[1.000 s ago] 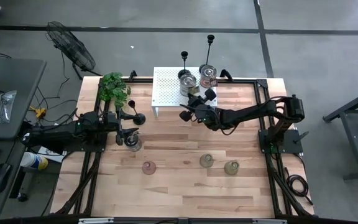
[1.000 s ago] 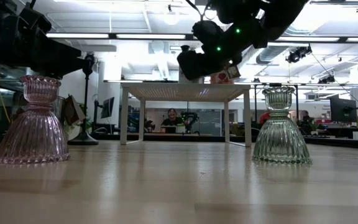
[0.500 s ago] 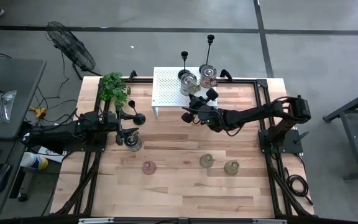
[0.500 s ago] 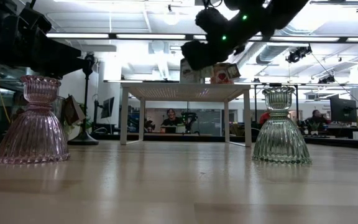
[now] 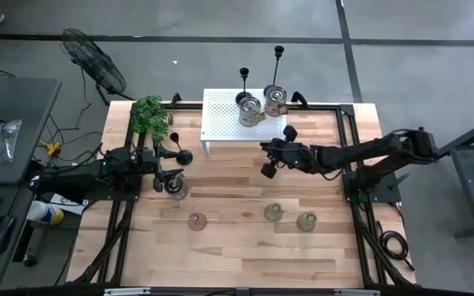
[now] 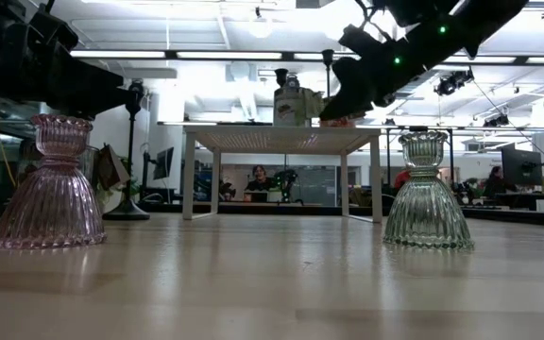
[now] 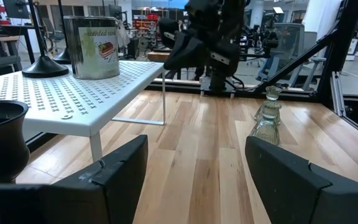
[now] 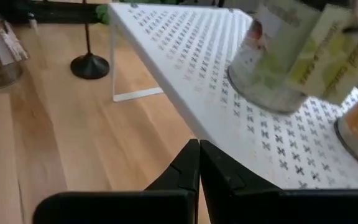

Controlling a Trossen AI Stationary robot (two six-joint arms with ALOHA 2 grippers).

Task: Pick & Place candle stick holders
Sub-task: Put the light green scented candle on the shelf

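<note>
A: While the right gripper hangs above bare wood just in front of the white shelf, how do its fingers stand?

B: Pressed together, grasping nothing; the right wrist view shows the tips meeting.

A: What crowds the shelf?

B: Two tins stand on its right end, with two tall black candlesticks behind them. A third candlestick stands on the table left of the shelf, beside the left gripper.

A: Left gripper state?

B: Spread wide, empty. A metal tin sits just beside it, the plant farther back.

A: Glass holders?

B: Near the front edge: the pink holder, then two green holders to its right, all well apart from both grippers.
</note>
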